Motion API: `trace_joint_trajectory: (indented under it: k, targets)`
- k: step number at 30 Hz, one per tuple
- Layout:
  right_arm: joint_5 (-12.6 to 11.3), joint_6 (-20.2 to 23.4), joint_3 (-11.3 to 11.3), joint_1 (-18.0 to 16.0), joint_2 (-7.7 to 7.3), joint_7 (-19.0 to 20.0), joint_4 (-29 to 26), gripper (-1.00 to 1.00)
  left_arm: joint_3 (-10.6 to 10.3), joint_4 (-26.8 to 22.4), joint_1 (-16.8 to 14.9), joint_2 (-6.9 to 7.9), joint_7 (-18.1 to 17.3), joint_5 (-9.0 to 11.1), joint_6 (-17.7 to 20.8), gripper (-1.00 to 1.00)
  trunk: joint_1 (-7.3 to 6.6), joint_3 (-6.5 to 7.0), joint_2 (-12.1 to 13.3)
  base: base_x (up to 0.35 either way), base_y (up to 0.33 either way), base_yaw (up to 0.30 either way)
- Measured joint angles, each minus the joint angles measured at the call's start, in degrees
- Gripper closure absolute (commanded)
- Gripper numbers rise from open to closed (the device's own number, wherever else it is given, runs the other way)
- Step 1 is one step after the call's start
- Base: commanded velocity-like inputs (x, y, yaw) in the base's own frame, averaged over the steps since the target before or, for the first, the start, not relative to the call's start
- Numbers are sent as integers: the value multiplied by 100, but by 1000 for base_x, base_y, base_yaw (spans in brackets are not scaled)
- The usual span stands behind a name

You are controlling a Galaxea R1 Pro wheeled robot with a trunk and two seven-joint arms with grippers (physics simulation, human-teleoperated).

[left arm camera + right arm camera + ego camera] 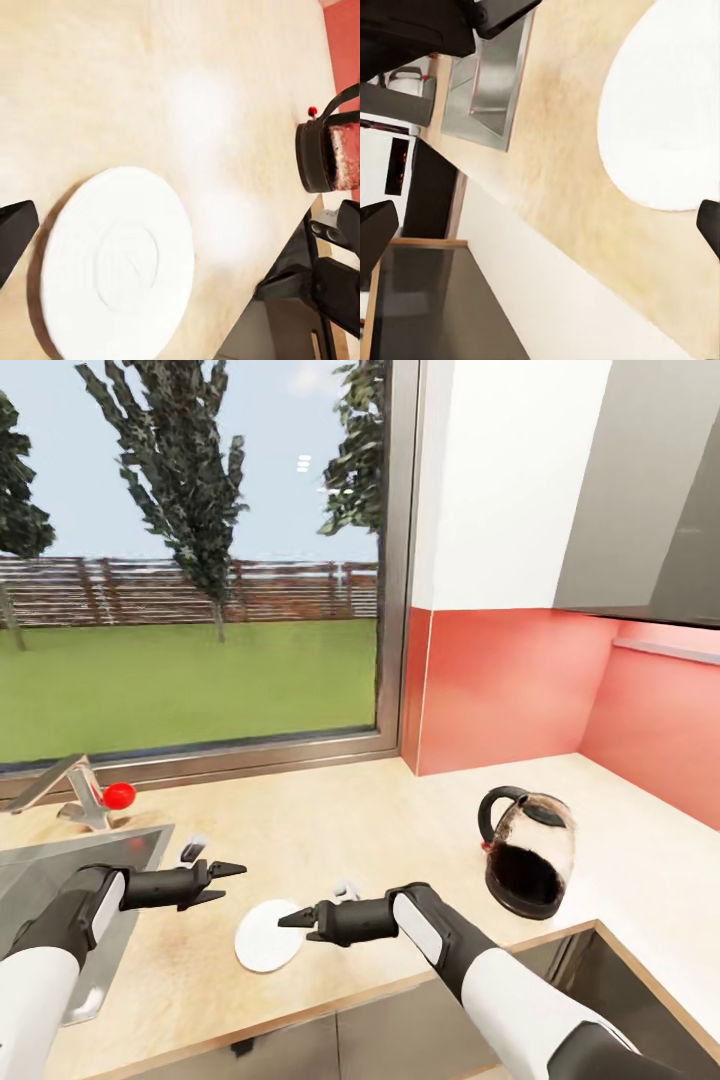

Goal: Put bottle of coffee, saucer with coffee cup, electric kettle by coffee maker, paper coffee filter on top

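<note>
A white saucer [266, 938] [120, 262] [664, 112] lies flat near the counter's front edge. My right gripper [293, 919] hovers open just above the saucer's right rim, nothing between its fingers [375, 234]. My left gripper [231, 882] is open too, a little left of and behind the saucer, two dark fingertips [13, 236] showing in its wrist view. To the right stands a glass pot [527, 852] [328, 154] with black base, black handle and dark contents; I cannot tell whether it is the coffee maker or the kettle.
A steel sink [55, 865] [489, 75] is sunk into the counter at the left, with a faucet and red knob [118, 795] behind it. A large window runs along the back. Red wall panels [505, 685] close the right corner. A dark recess [650, 970] opens below the counter's right front.
</note>
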Motion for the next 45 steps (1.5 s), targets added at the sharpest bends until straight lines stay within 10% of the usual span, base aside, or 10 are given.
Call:
trace_joint_trajectory:
  k: [13, 20, 39, 45]
  targets:
    - [-7, 2, 32, 136, 0, -11, 174, -100, -18, 10, 377, -95, 7, 6, -12, -100, 2, 0, 1, 18, 13, 0]
    - [-8, 2, 32, 160, 0, -3, 178, -100, -27, 5, 594, -400, 18, 13, -29, -100, 2, 0, 1, 0, 0, 0]
    - [-6, 2, 32, 212, 0, -2, 178, -100, -18, -28, 607, -356, 13, -20, -166, -100, 2, 0, 1, 0, 0, 0]
    - [-7, 2, 32, 234, 0, -2, 178, -100, -66, -27, 607, -351, 17, -52, -773, -100, 2, 0, 1, 0, 0, 0]
